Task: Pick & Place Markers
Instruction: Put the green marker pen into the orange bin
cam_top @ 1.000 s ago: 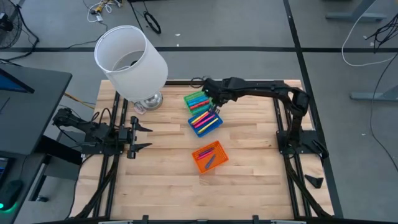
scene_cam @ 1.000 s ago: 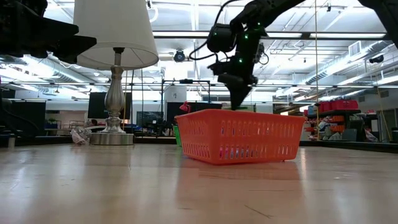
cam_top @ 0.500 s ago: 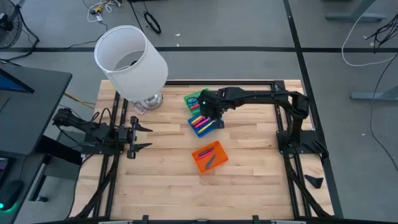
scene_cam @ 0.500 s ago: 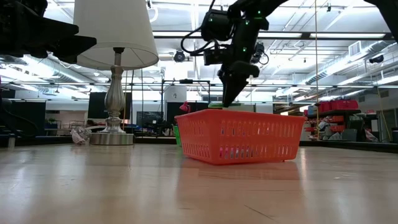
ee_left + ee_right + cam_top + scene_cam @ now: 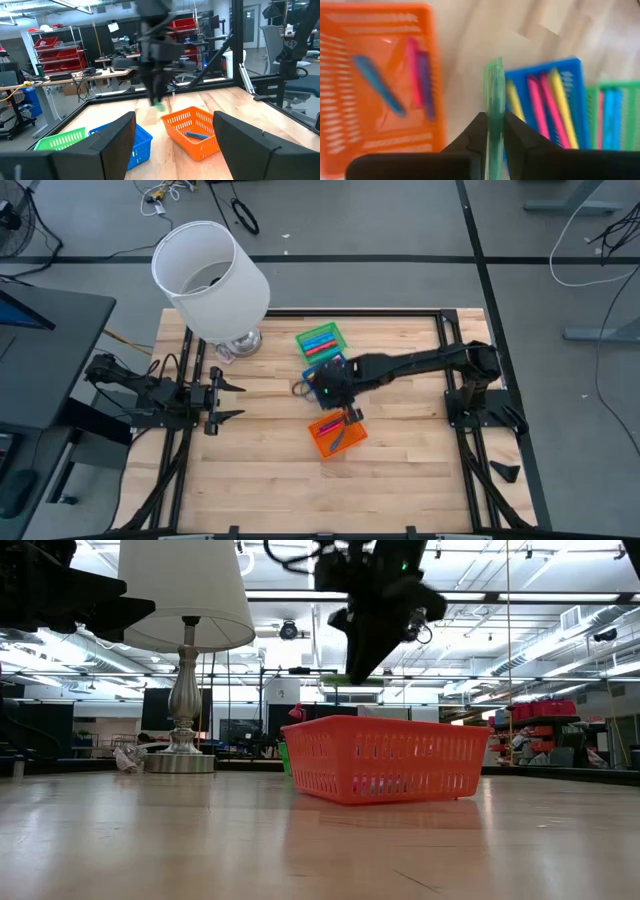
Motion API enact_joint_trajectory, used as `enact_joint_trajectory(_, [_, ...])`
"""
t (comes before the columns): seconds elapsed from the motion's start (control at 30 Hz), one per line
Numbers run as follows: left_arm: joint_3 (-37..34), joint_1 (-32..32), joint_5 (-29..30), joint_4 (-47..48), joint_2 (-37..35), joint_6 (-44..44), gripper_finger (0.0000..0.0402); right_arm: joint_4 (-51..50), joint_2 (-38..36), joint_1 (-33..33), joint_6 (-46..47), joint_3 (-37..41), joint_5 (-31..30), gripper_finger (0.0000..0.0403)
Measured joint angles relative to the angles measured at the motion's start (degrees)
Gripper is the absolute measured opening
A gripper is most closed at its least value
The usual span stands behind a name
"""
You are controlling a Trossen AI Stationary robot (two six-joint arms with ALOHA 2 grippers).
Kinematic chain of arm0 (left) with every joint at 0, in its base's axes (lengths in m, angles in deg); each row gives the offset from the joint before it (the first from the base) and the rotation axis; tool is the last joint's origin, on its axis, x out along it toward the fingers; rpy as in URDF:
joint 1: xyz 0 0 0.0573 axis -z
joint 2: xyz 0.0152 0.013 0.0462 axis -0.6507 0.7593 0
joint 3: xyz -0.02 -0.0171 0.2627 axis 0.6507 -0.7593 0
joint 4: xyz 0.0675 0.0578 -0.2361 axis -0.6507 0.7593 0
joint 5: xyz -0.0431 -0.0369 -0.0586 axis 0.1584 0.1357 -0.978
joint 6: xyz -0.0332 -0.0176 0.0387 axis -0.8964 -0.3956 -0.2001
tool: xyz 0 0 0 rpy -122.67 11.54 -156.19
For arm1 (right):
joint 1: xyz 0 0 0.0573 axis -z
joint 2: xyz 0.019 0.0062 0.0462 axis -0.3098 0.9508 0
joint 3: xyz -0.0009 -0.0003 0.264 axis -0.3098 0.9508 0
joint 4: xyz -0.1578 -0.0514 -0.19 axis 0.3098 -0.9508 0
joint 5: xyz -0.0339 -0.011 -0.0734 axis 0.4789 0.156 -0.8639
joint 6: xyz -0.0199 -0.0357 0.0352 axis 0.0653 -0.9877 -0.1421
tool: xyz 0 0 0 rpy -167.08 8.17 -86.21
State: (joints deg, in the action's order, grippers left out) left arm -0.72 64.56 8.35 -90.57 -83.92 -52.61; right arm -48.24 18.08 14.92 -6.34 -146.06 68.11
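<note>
Three trays: orange tray (image 5: 337, 432), blue tray (image 5: 543, 100), green tray (image 5: 319, 340). One green marker (image 5: 494, 95), thin and translucent, stands pinched between the closed fingers of the right gripper (image 5: 493, 131), above the gap between orange and blue trays. Three markers (image 5: 417, 70) lie in the orange tray. The left gripper (image 5: 222, 397) waits open at the table's edge.

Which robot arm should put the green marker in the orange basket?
The right one, probably. Its tool already pinches the green marker and hangs by the orange basket. The left tool waits open at the table's left edge.
</note>
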Motion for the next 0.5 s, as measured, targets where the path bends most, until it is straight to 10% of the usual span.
enact_joint_trajectory(0.5, [0.0,0.0,0.0,0.0,0.0,0.0,0.0273,1.7,0.0,-14.2,5.4,0.0,2.1,0.0043])
